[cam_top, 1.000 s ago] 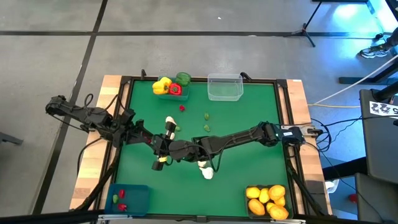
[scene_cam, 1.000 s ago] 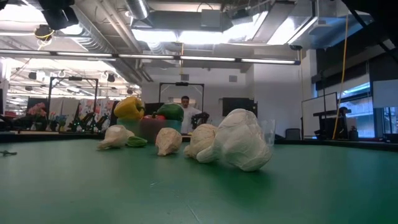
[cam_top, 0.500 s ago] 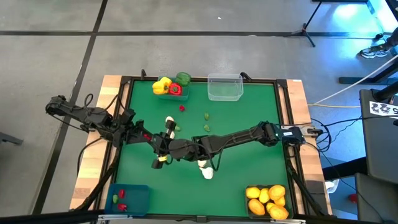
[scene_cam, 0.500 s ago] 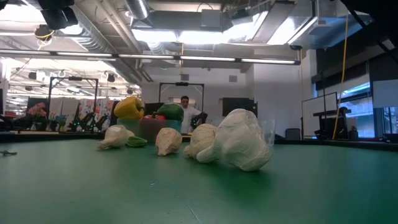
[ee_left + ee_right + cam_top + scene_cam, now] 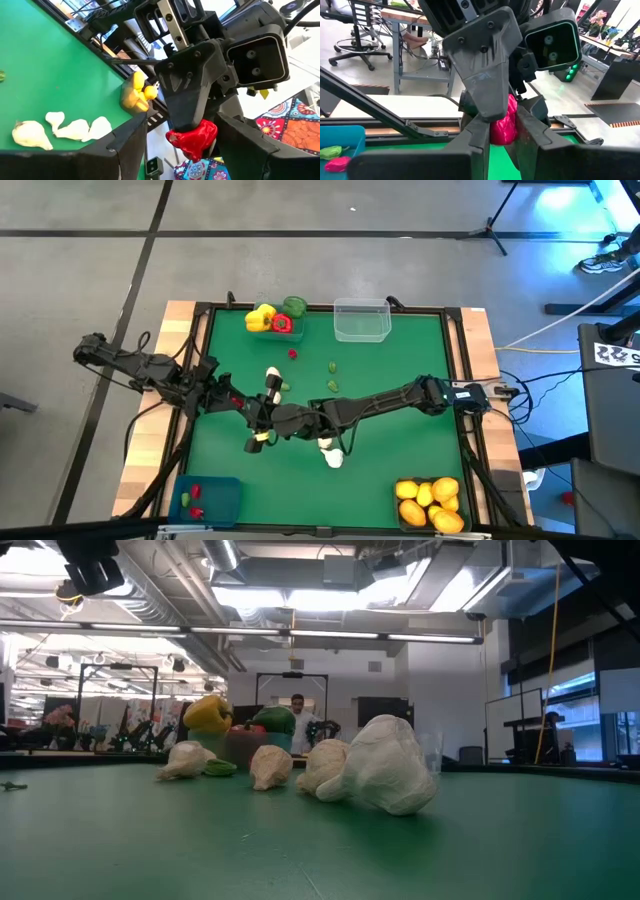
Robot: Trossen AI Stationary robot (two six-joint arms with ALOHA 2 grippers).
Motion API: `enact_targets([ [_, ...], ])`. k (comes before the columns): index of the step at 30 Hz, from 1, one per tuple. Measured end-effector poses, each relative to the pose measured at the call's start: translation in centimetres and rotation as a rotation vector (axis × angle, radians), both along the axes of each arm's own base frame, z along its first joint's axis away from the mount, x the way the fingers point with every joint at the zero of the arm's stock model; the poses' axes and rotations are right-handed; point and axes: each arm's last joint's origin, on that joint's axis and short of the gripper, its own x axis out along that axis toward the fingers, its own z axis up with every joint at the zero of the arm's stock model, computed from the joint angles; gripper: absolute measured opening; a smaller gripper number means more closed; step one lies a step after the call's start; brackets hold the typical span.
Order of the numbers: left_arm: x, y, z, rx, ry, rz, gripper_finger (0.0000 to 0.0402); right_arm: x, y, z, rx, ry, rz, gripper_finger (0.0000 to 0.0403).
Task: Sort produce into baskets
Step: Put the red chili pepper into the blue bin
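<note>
We read the sort as partly done. At the high view's lower right, the grey basket point(image 5: 429, 505) holds the citrus point(image 5: 428, 498); at lower left, the blue basket point(image 5: 206, 501) holds small red and green pieces; at top centre-left, three peppers point(image 5: 273, 317) sit in a greenish basket. The clear basket point(image 5: 361, 320), top centre, looks empty.

Left to sort: four garlic bulbs, two near centre-left point(image 5: 272, 378) and two lower centre point(image 5: 331, 454), plus a red bit point(image 5: 293, 352) and green bits point(image 5: 332, 366) in the upper middle of the mat point(image 5: 400, 380).

At mid-frame the two arms meet. The right gripper point(image 5: 496, 131) is clenched on a small red piece point(image 5: 503, 125); the left gripper point(image 5: 182, 131) stands released, its fingers point(image 5: 127, 145) on either side of that piece without touching it. We judge this a hand-over toward the blue basket.

The crossed arms overhang the centre-left garlic and would obstruct reaching it. In the low view, a person point(image 5: 298, 718) stands far behind the table.
</note>
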Motion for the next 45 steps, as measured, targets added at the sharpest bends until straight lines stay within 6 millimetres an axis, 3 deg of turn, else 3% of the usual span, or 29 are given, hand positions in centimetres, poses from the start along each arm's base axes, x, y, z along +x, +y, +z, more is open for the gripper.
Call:
enact_targets([
  [11,0.01,0.03,-0.02,0.001,0.002,0.012,0.0222,0.14,-0.58,-0.04,-0.001,0.004,-0.009,0.0056],
  [20,0.02,0.03,0.09,0.002,-0.010,0.011,0.0164,0.15,-0.62,-0.09,-0.002,0.008,-0.010,0.0056],
  [28,0.03,0.03,0.05,0.003,-0.006,0.011,0.0142,0.12,-0.63,-0.26,-0.009,0.027,-0.009,0.0060],
  [32,0.03,0.03,0.04,0.004,-0.005,0.011,0.0141,0.10,-0.65,-0.26,-0.013,0.030,-0.017,0.0096],
  [40,0.04,0.04,0.01,0.008,-0.003,0.016,0.0141,0.08,-0.64,-0.25,-0.035,0.036,-0.023,0.0205],
  [45,0.04,0.04,0.02,0.014,-0.006,0.015,0.0141,0.07,-0.62,-0.28,-0.036,0.040,-0.022,0.0236],
])
